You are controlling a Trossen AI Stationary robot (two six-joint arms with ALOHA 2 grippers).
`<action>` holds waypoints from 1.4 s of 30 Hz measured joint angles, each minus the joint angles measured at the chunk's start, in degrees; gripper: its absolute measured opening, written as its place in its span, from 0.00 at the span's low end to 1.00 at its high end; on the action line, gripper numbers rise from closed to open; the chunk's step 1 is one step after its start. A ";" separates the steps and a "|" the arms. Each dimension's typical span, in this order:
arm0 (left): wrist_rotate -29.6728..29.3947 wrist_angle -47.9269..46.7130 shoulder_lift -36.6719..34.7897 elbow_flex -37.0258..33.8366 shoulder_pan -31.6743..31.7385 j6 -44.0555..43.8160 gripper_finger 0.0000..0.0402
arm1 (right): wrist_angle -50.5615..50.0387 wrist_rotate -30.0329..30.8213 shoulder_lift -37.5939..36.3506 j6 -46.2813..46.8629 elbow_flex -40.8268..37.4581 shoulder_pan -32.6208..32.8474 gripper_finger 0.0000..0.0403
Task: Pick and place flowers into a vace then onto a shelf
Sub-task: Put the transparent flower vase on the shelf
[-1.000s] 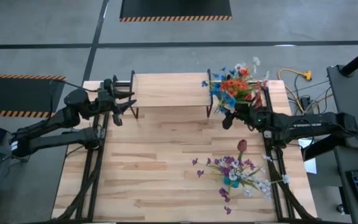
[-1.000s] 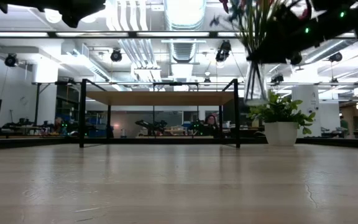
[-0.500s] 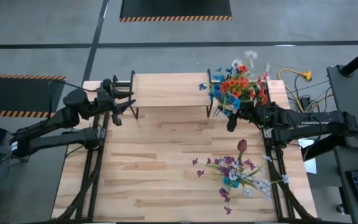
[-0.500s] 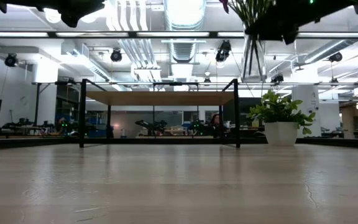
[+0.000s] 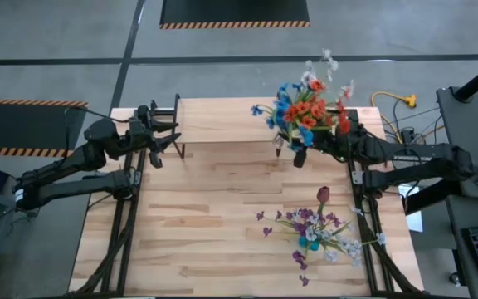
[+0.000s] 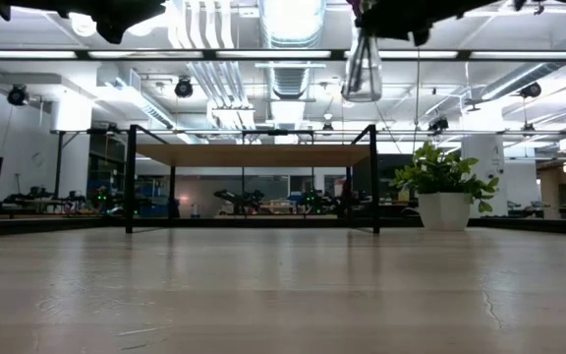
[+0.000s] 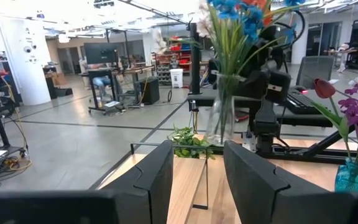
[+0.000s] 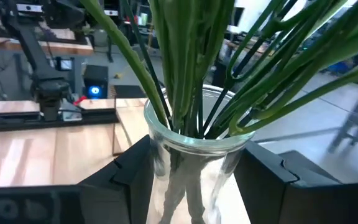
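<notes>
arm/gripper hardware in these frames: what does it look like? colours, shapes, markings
Both arms are dark, near black, with rounded joint housings. The right arm carries small white lettering along its forearm, too small to read. The left gripper ends in blocky, angular matte dark jaws; the right gripper has the same style.

Your bunch of orange, blue and white artificial flowers (image 5: 306, 106) stands with its thin green stems in a clear glass vase (image 6: 362, 71), upright, lifted in the air above the right end of the low light-wood shelf on black legs (image 5: 222, 120). You will find a second bunch, purple and white flowers with one dark red bloom (image 5: 315, 225), in a small blue vase (image 7: 352, 176) on the bench nearer the front right.
</notes>
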 joint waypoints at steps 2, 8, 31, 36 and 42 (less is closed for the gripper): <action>-0.01 0.00 -0.01 0.00 0.00 0.00 0.32 | 2.24 -3.79 2.34 -0.40 0.69 -1.97 0.44; 0.00 0.00 0.00 0.00 0.00 -0.01 0.32 | 9.27 -9.64 8.57 -2.67 2.81 -7.21 0.44; 0.00 -1.84 -0.38 0.00 0.00 -0.21 0.32 | 13.77 -22.89 39.84 -0.60 29.44 -10.97 0.44; 0.00 -3.27 -1.41 -0.04 0.02 -0.22 0.32 | 13.18 -26.16 45.38 1.79 34.81 -11.55 0.44; 0.00 -3.74 -3.84 -0.05 0.00 -0.21 0.32 | 13.84 -25.92 49.81 2.24 37.92 -12.28 0.44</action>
